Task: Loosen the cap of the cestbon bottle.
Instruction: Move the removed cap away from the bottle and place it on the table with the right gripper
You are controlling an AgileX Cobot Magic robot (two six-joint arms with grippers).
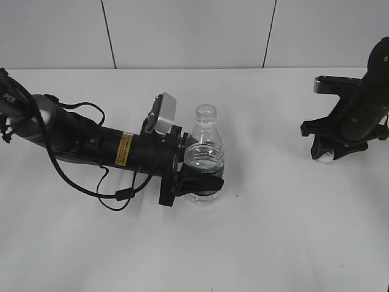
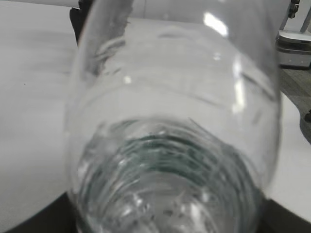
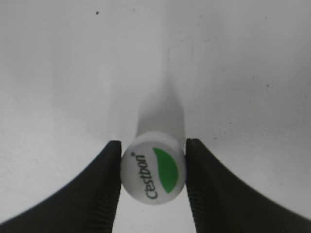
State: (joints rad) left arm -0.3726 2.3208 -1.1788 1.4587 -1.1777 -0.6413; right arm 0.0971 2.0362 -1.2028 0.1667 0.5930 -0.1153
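Two arms apart: left gripper (image 1: 203,173) around cestbon bottle (image 1: 205,146).

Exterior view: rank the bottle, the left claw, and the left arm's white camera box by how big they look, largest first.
1. bottle
2. left claw, shut around the bottle's lower body
3. camera box

The claw sits partly behind the bottle, so its rank against the box is uncertain.

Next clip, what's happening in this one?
The left hand is clamped around the lower body of the cestbon bottle, which stands upright on the white table with its neck open. The cap is already off: the right hand holds it between its fingers, off to the right and away from the bottle.
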